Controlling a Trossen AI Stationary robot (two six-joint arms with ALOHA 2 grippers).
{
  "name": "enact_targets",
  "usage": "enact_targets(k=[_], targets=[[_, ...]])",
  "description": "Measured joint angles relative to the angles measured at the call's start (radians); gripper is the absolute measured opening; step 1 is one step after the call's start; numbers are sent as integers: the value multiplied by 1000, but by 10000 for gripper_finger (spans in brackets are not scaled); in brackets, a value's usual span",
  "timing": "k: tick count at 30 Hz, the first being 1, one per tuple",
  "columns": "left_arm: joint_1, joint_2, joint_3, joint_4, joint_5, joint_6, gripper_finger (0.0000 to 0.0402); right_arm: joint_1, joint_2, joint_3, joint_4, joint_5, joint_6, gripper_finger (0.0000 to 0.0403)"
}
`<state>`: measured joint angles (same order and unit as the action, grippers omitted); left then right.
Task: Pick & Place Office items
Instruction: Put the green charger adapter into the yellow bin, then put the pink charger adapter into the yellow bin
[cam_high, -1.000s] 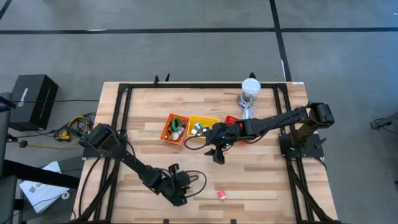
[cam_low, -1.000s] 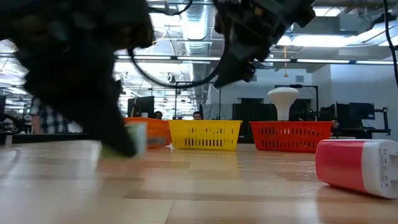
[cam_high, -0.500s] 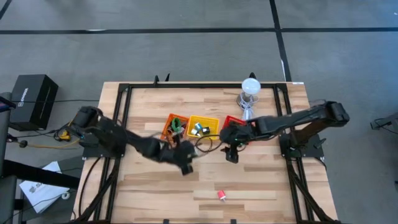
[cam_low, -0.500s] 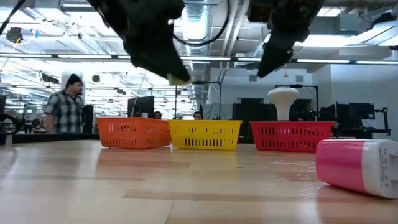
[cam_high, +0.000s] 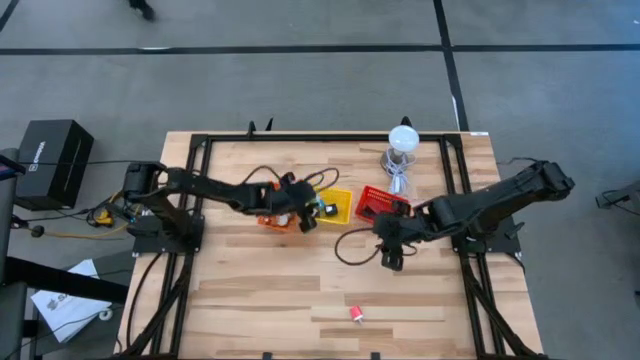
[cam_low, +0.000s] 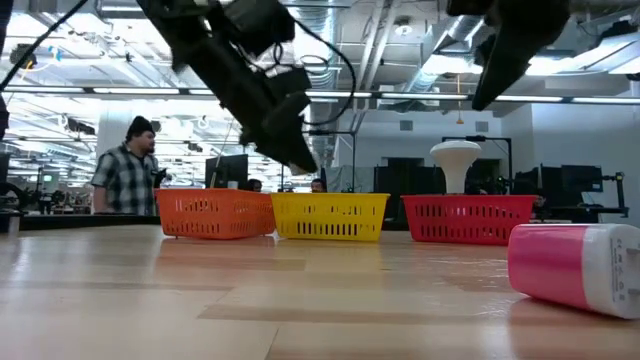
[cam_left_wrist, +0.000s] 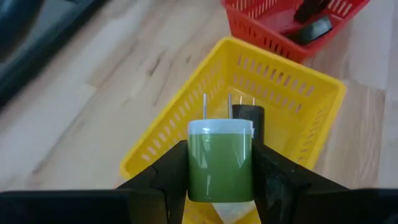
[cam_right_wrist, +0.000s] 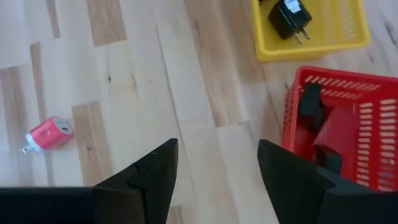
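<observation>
1. One green plug adapter (cam_left_wrist: 220, 160) clamped by its flat sides in the left gripper (cam_left_wrist: 221, 180), prongs forward, over the yellow basket (cam_left_wrist: 155, 143). Looks light, rigid, smooth plastic; side grip suits it.
2. One black adapter (cam_left_wrist: 247, 117) in the yellow basket.
3. One pink adapter (cam_right_wrist: 48, 134) on the table (cam_right_wrist: 124, 93), well apart from the three baskets: orange (cam_low: 215, 213), yellow, red (cam_right_wrist: 348, 87).
4. Right gripper (cam_right_wrist: 217, 168) part open, empty, above the table beside the red basket.

No lettering can be read anywhere (the black box (cam_high: 47, 160) bears only an illegible white mark).
</observation>
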<state>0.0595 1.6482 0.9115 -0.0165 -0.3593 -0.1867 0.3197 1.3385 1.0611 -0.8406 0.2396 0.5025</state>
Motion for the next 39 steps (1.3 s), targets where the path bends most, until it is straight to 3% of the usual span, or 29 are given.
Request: enact_targets(k=[4,10,19,25,30,36,39], targets=[[46,24,-1,5,104,2,137,62,-26,0,-13,75,45,212],[46,85,0,9,112,50,140,144,-26,0,35,109,159,212],[48,100,0,27,104,51,194,233,80,0,65,99,555,212],[48,100,0,31,102,50,219,279,168,0,147,38,747,212],[44,89,0,41,102,75,222,298,253,0,296,-30,780,212],[44,-30,2,40,97,103,219,277,322,0,423,-177,826,212],[38,-109,2,40,97,101,218,264,333,1,424,-189,862,212]])
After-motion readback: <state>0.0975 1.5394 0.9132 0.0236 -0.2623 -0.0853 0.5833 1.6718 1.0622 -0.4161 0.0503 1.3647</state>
